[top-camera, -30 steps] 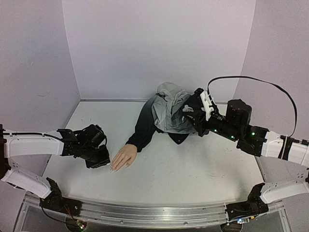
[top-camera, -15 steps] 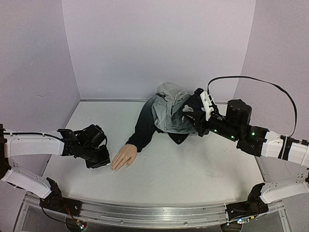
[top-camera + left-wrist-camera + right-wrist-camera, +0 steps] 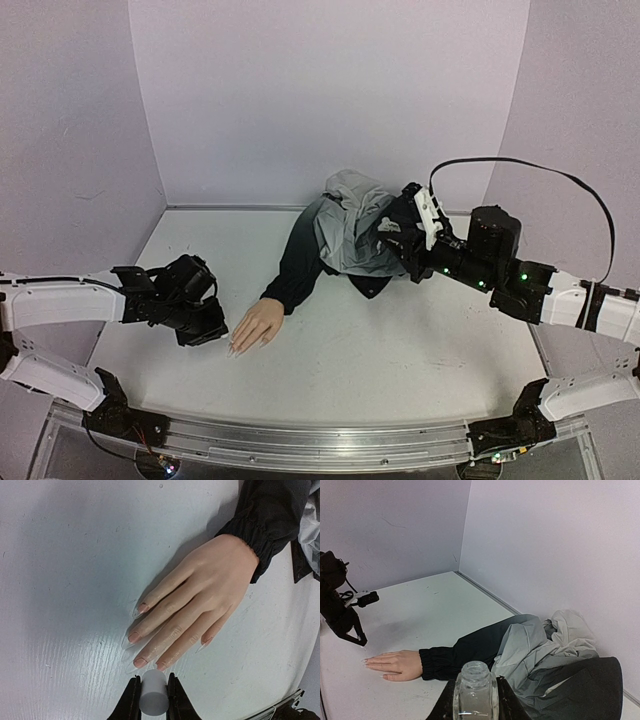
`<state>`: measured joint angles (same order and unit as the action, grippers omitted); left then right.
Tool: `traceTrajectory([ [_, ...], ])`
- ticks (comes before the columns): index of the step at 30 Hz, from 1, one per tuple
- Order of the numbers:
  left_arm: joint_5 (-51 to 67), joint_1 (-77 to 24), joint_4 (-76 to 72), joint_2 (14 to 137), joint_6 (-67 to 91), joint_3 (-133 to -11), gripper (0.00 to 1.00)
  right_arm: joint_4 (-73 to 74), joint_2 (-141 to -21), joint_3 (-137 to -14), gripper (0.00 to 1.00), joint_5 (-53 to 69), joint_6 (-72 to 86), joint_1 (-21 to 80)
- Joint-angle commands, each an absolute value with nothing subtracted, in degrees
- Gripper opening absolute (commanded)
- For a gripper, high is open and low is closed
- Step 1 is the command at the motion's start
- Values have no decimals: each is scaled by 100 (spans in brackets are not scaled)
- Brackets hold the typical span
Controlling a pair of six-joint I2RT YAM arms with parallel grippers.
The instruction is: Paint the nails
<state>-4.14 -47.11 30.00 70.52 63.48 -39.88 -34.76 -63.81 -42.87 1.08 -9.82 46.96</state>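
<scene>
The flesh-coloured mannequin hand lies palm down on the table, its wrist in a dark sleeve. Its nails are long, pale and glossy. My left gripper is shut on a white cylindrical cap and holds it right at the fingertips, nearly touching the nail of one middle finger. My right gripper hovers over the jacket, shut on a clear glass bottle with an open neck. The hand also shows in the right wrist view.
A crumpled grey and black jacket lies at the back middle, joined to the sleeve. Lilac walls close the back and both sides. A metal rail runs along the near edge.
My left gripper has edged slightly to the left beside the fingertips. The right arm and the hand have not moved.
</scene>
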Motion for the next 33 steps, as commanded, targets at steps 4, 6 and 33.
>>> traceTrajectory([
  [4, -466, -4738, 3041, 6906, 6398, -3972, 0, -3930, -6390, -4329, 0, 211, -993, 4717],
  [6, -453, -4737, 3049, 6959, 6398, -3977, 0, -3929, -6381, -4324, 0, 211, -993, 4706],
  [33, -368, -4746, 3133, 7334, 6339, -4166, 0, -3938, -6398, -4315, 0, 228, -995, 4706],
])
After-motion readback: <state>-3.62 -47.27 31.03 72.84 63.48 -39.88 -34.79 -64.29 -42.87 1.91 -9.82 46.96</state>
